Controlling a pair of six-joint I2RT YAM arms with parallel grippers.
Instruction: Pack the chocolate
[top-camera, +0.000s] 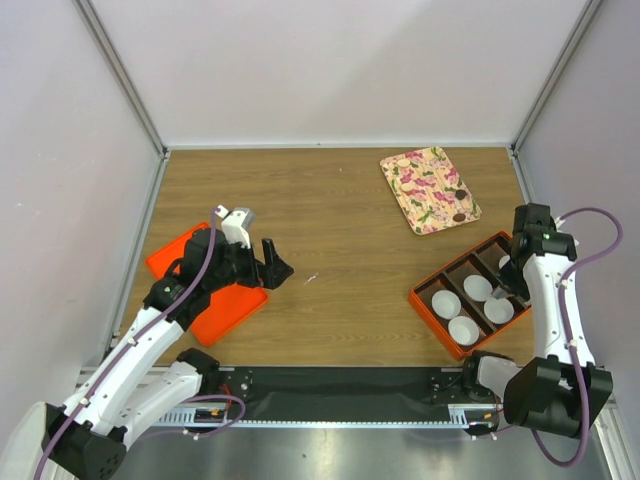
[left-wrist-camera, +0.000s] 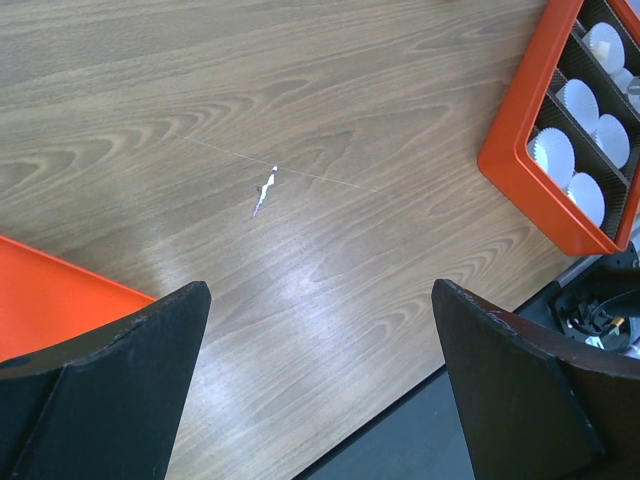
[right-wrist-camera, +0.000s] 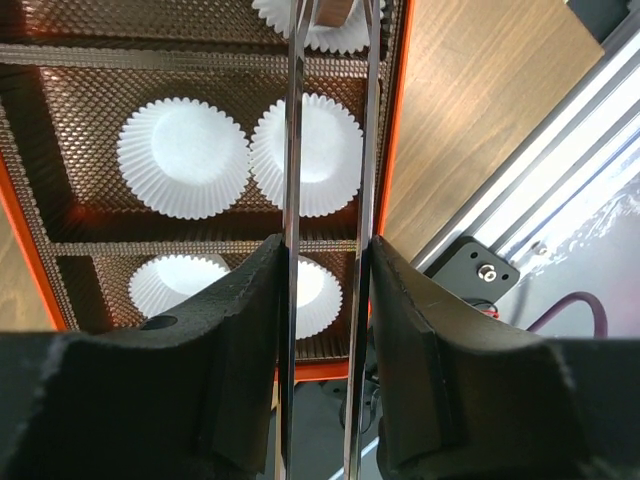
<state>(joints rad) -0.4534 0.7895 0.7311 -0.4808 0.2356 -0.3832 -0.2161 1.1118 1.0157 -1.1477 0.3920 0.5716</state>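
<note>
A brown chocolate piece (right-wrist-camera: 335, 10) sits between the tips of a pair of metal tweezers (right-wrist-camera: 293, 150). It shows only at the top edge of the right wrist view and is partly cut off there. It hangs over a white paper cup in the compartment at 12 o'clock in that view.

The right gripper (right-wrist-camera: 327, 250) clamps the tweezers, one black pad pressed against each blade. The two blades run side by side with a narrow gap between them.

Under the blades lie more paper cups (right-wrist-camera: 183, 157). Two sit side by side in the middle compartment and two in the compartment at 6 o'clock. All of them rest in an orange box (top-camera: 436, 327) with a dark mesh floor.

From above, the box sits at 4 o'clock on the wooden table (top-camera: 330, 220), with the right arm bent over its right end. A floral tray (top-camera: 415, 175) lies at 1 o'clock, well apart from the box. Two more dark pieces (top-camera: 461, 193) lie near its right edge.

The left gripper (left-wrist-camera: 320, 290) is at 8 o'clock, its jaws spread wide and holding nothing. It hovers above bare wood beside a flat orange lid (top-camera: 225, 310). A small white scrap (left-wrist-camera: 264, 192) lies on the table ahead of it.
</note>
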